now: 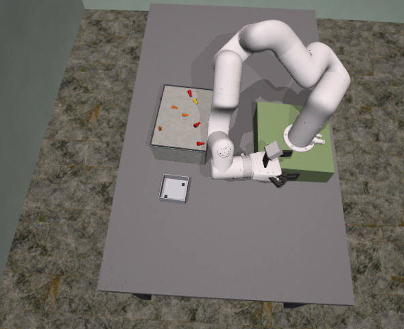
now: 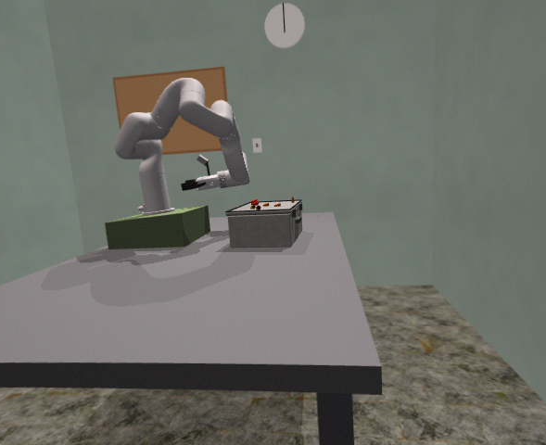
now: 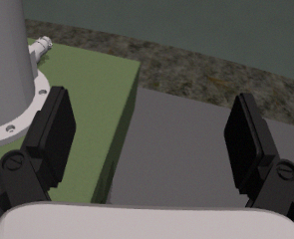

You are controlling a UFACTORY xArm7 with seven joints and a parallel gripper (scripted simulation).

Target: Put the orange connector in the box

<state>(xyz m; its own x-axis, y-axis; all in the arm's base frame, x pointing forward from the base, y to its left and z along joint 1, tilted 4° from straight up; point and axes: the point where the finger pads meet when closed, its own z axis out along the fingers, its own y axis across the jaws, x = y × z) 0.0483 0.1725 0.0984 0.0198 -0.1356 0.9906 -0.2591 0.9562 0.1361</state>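
The grey tool case [image 1: 182,122] stands on the table left of the arm. On its lid lie three orange connectors [image 1: 174,107] [image 1: 184,114] [image 1: 159,128], three red ones [image 1: 189,92] [image 1: 196,124] [image 1: 199,143] and a yellow one [image 1: 195,101]. The open steel junction box [image 1: 173,188] sits in front of the case and is empty. My gripper [image 1: 284,178] is open and empty. It points sideways away from the case, over the front edge of the green base block [image 1: 293,141]. In the wrist view the fingers stand wide apart with nothing between them.
The arm's forearm and elbow [image 1: 223,106] rise right beside the case's right edge. The case and gripper also show in the side view [image 2: 264,222] [image 2: 189,184]. The table extends well to the front.
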